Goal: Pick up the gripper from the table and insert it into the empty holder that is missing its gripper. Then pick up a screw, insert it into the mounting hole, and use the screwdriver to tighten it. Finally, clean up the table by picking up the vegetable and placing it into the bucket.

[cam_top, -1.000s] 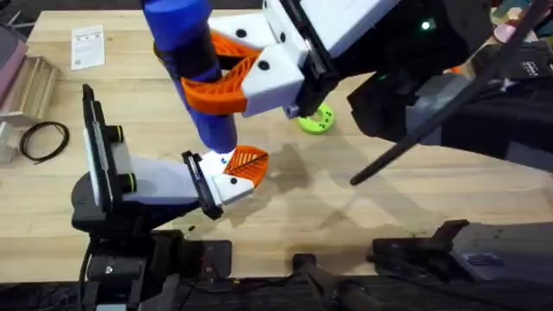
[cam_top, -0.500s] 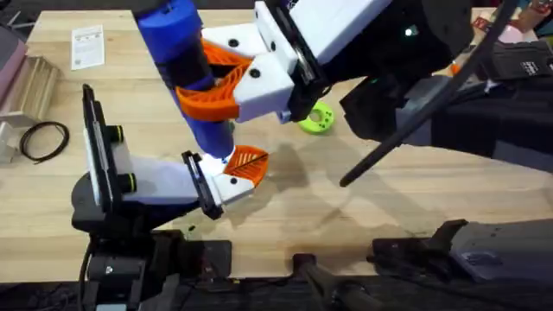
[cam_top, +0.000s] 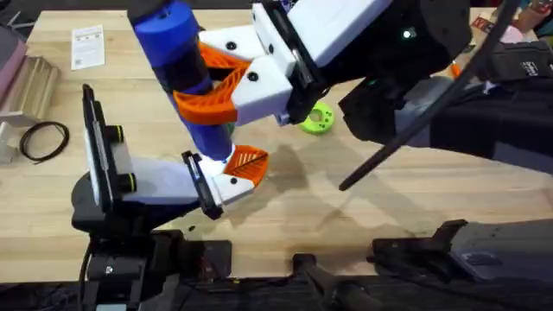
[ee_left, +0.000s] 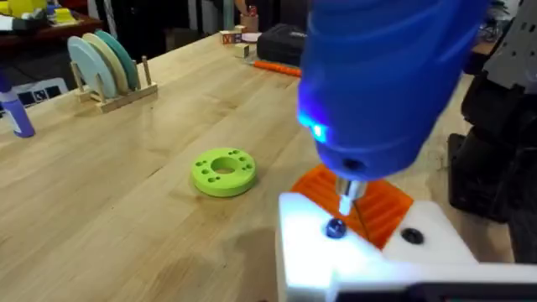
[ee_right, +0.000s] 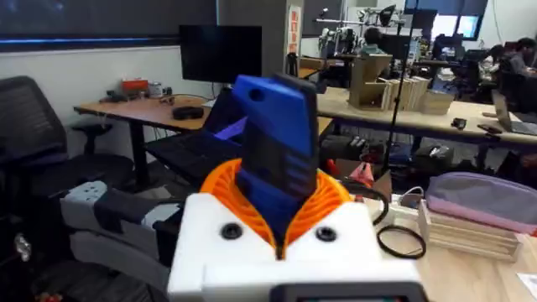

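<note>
- Right gripper is clamped on the screwdriver; I see its orange pads pinching the blue body from both sides.
- Screwdriver is held near upright, slightly tilted, with its bit just above a small dark screw in the white holder. A blue light is lit near the tip.
- The gripper, the orange ribbed piece, sits in that white holder near the front edge of the table, left of centre.
- Left gripper: I can't tell its finger state from here.
- Lime-green ring disc lies flat on the table, near the holder but not touching it.
- Black cable loop and a white card sit toward the table's left edge.
</note>
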`<state>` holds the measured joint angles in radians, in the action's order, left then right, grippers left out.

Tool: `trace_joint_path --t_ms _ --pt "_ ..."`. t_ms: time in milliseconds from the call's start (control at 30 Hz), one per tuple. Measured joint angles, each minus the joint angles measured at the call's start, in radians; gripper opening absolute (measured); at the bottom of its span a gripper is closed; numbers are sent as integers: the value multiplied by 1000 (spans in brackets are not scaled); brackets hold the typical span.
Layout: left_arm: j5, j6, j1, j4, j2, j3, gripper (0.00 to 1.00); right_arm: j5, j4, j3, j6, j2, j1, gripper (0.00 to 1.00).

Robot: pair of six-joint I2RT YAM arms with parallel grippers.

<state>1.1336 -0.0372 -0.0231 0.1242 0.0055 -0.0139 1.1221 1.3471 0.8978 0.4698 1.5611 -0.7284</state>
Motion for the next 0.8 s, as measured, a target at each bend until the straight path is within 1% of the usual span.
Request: trace_joint_path --t_ms 800 --pt "0 0 0 0 0 0 8 -1 1 0 -7 27 0 19"
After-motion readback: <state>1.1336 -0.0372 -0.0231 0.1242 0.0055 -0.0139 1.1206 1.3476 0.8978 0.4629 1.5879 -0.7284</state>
